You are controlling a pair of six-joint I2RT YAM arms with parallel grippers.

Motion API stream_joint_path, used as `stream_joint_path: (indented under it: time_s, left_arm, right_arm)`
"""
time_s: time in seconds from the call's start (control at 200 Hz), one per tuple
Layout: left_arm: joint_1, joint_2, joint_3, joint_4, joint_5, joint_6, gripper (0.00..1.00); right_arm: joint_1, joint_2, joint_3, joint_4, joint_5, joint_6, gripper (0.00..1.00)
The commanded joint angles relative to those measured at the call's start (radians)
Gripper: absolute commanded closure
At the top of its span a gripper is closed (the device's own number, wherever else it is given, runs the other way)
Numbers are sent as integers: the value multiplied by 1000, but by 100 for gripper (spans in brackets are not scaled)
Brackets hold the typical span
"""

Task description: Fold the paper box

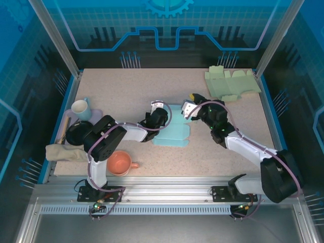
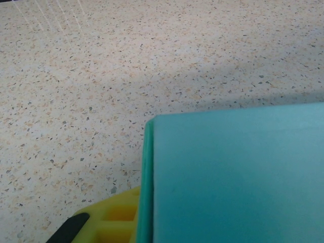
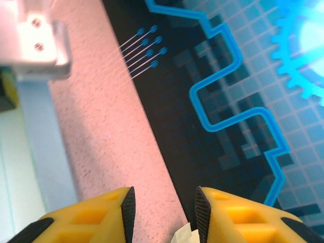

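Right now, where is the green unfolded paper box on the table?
In the top view, the green flat paper box lies at the far right corner of the table, well beyond the light blue paper box in the middle.

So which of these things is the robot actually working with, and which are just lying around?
In use: blue paper box.
Lying about: green flat boxes, white cup, black bowl, orange cup, beige cloth.

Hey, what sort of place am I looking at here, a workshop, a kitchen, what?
Most likely a robotics lab test cell: two robot arms bolted to an aluminium rail at the near edge of a speckled table, enclosed by blue panels printed with circuit and gear patterns.
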Motion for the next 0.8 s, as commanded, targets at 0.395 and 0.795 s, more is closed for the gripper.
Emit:
stream_joint_path:
  time_s: [0.395, 0.795]
  left_arm:
    - [5, 32, -4, -10, -6, 25, 89]
    - [5, 29, -18, 13, 8, 35, 89]
  right_arm:
    - [-14, -184, 13, -133, 207, 626, 14]
    - [-61, -103, 257, -741, 452, 1459, 0]
